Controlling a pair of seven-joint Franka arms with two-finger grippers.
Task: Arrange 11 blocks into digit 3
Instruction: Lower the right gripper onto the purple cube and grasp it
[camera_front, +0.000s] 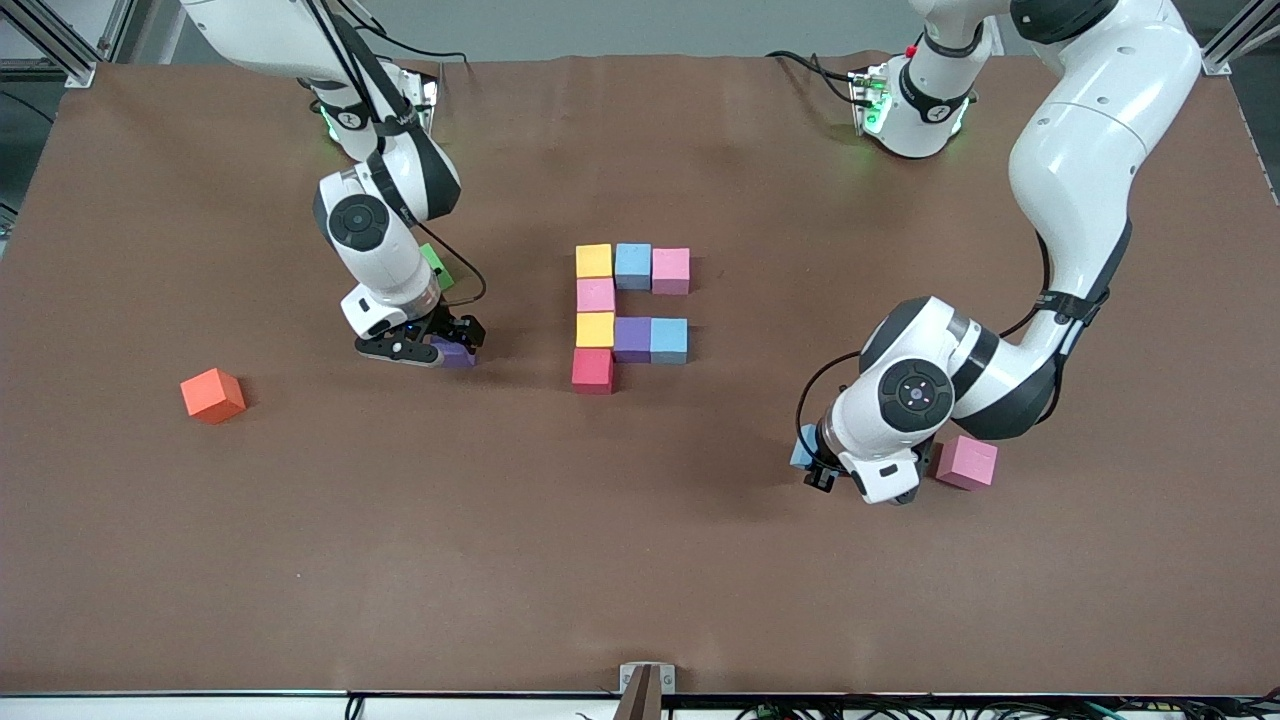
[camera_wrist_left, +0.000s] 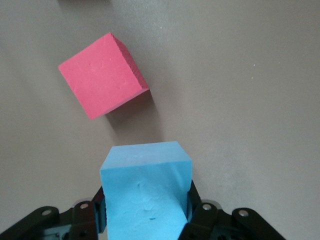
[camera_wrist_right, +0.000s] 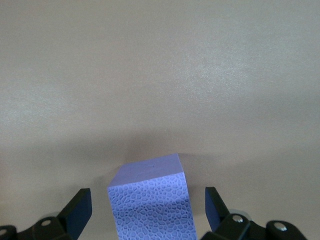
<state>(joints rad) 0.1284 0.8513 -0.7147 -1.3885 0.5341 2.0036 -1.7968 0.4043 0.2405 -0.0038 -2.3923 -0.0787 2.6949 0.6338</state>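
Two grippers at loose cubes

Left gripper clamps a light blue cube; right gripper straddles a purple cube, fingers wide.

Matt, soft-looking foam on the light blue cube; dimpled, pebbled foam on the purple cube; dull brown sheet over the desk.

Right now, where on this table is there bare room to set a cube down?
Plenty lies along the table edge nearest the front camera, nearer than the orange cube and loose pink cube. Bare strips also flank the block figure. It's crowded around the right gripper straddling a purple cube, and the left gripper gripping a blue cube.
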